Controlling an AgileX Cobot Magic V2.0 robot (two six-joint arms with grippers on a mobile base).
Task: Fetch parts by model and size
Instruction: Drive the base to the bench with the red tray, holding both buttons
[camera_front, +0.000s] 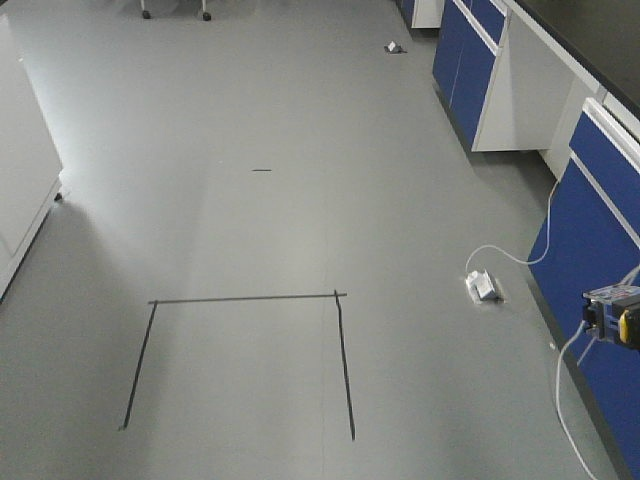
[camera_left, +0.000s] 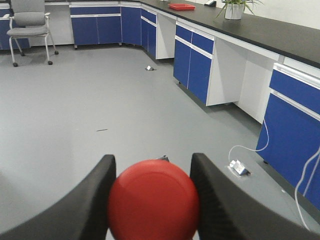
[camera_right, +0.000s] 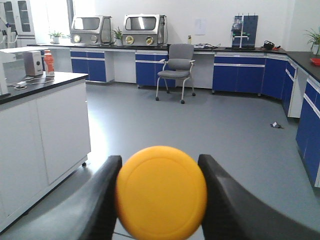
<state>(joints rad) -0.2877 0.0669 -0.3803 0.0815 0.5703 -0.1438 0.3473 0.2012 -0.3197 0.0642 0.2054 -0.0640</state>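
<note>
The fingers (camera_left: 85, 200) of the left gripper (camera_left: 152, 161) are clamped on the red switch (camera_left: 152, 200), and the right gripper (camera_right: 160, 159) is clamped on the yellow switch (camera_right: 161, 192). Both are held in the air above the floor (camera_front: 250, 230). They look light and rigid. The domed caps are smooth and may slip, so the square bases seem the safer hold. There is open floor ahead. Blue cabinets (camera_front: 465, 50) and a loose cable (camera_front: 520, 258) crowd the right.

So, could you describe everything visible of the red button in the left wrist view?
The red push-button shows only its round, smooth mushroom cap, seemingly plastic, facing the camera. It sits between the left arm's two black jaws, which close on it from both sides. Its base is hidden behind the cap. Behind it lies the grey floor.
</note>
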